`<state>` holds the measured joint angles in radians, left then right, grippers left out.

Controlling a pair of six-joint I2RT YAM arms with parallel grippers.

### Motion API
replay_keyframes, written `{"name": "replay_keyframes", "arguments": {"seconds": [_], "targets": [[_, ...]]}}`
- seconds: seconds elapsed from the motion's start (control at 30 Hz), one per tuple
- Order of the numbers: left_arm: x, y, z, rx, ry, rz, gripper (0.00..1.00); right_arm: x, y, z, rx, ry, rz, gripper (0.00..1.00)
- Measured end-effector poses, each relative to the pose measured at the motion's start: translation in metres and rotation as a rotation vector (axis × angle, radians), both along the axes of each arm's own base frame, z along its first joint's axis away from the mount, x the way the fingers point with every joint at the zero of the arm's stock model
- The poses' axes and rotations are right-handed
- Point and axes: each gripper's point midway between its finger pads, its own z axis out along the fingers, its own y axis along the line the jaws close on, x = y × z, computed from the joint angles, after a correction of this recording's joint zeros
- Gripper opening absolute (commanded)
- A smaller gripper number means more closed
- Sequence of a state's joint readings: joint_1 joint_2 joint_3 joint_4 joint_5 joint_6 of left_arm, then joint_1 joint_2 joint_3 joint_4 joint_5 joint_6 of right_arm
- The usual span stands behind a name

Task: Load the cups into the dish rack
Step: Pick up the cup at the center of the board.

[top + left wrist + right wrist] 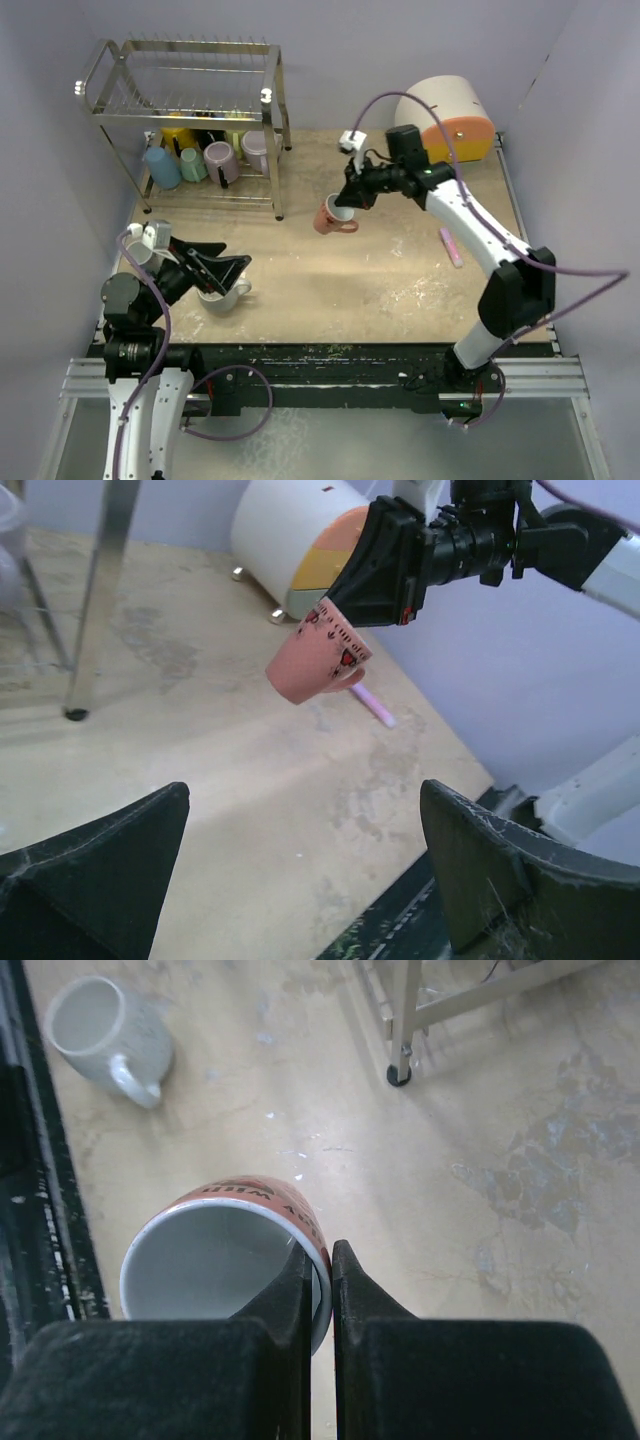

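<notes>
My right gripper [346, 203] [320, 1260] is shut on the rim of a salmon cup [333, 216] [316, 658] [215, 1260], one finger inside and one outside. The cup hangs tilted above the middle of the table. The silver dish rack [178, 108] stands at the back left, with several cups on its lower tier, among them a blue one [162, 167] and a lavender one [221, 161]. My left gripper [237, 275] [305, 870] is open and holds nothing. It hovers over a white cup [222, 298] [100, 1025] lying near the front left.
A cream-and-orange box [455, 115] [300, 550] sits at the back right. A pink stick [451, 247] [372, 705] lies on the table right of the held cup. A rack leg [400, 1020] [100, 590] stands nearby. Another pale cup [140, 250] is by the left wall.
</notes>
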<state>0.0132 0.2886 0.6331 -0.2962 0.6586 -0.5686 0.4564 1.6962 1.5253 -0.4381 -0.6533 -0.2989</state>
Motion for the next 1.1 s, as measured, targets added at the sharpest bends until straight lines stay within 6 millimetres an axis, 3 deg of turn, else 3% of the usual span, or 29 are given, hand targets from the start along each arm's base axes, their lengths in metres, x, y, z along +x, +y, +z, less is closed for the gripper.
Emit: {"name": "replay_keyframes", "arguments": {"seconds": [0.13,0.3,0.47,0.73,0.9,1.1], "targets": [[0.002,-0.013,-0.005,-0.130,0.065,-0.082,0.99,-0.012,-0.031,0.032,0.141,-0.015,-0.012,0.00],[0.002,-0.021,0.005,-0.228,0.083,-0.137,0.99,-0.023,-0.057,0.045,0.257,-0.018,-0.036,0.00],[0.001,-0.024,0.023,-0.286,0.053,-0.173,0.99,-0.032,-0.068,0.052,0.378,0.028,-0.037,0.00],[-0.006,-0.026,0.037,-0.363,0.021,-0.202,0.99,-0.038,-0.082,0.084,0.517,0.011,-0.045,0.00],[-0.011,-0.025,0.049,-0.391,-0.020,-0.213,0.99,-0.048,-0.083,0.106,0.558,-0.034,-0.018,0.00],[-0.013,-0.026,0.056,-0.408,-0.039,-0.225,0.99,-0.054,-0.083,0.113,0.584,-0.027,-0.002,0.00]]}}
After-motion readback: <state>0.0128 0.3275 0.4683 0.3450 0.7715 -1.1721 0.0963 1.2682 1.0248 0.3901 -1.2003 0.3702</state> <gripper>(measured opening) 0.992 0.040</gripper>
